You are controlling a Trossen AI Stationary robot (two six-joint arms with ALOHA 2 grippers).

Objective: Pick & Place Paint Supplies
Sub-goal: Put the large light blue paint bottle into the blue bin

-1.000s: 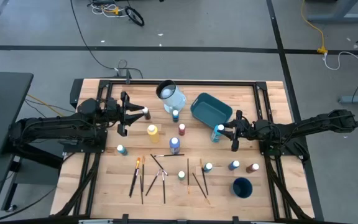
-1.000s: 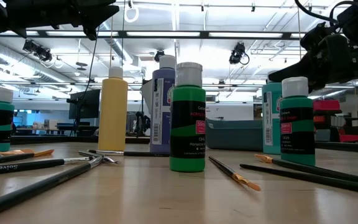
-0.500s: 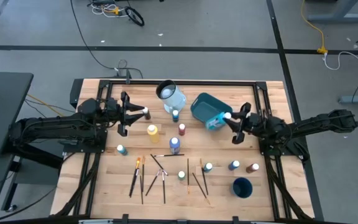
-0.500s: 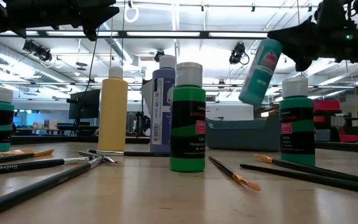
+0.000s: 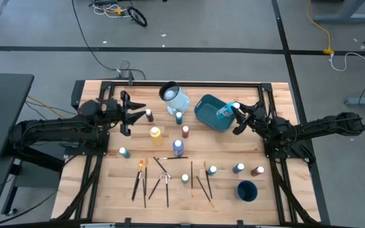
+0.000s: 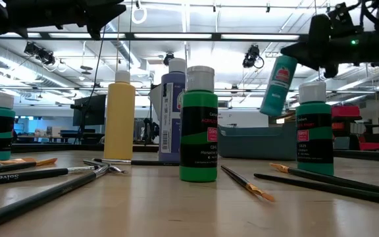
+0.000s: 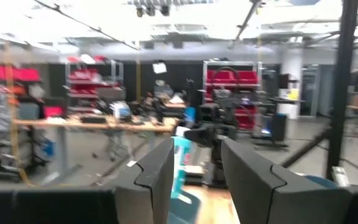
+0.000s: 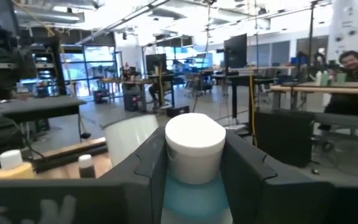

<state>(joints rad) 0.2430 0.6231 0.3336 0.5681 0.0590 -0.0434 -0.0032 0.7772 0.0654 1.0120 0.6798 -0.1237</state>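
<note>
A teal paint bottle (image 5: 224, 113) with a white cap (image 8: 194, 140) hangs tilted above the teal tub (image 5: 209, 104), and my right gripper (image 5: 236, 118) is shut on it. In the low view the bottle (image 6: 276, 85) slants below that gripper (image 6: 322, 47). At the far left my left gripper (image 5: 132, 114) stands open with nothing between its fingers (image 7: 194, 168). A brown bottle (image 5: 149, 116) stands on the table just past its fingertips. More bottles (image 5: 155, 133) stand mid-table, and several paintbrushes (image 5: 163, 180) lie flat near the front edge. My right gripper pinches the teal bottle between its two fingers at its upper part, just under the cap (image 8: 194, 186). The fingers come roughly level from the table's right side. The bottle is lifted clear and tilted, its base (image 6: 269, 107) lower and over the tub.
A pale-blue-and-white jug (image 5: 174, 98) stands at the far middle beside the tub. A dark blue cup (image 5: 247, 190) stands at the near right, with small bottles (image 5: 239, 168) beside it. Yellow (image 6: 120, 118), blue (image 6: 173, 112) and green (image 6: 199, 125) bottles stand mid-table.
My right gripper has lifted the teal bottle off the table beside the tub and carried it up and toward the far edge, over the tub. Its wrist has tipped upward, and the bottle has gone from upright to tilted.
</note>
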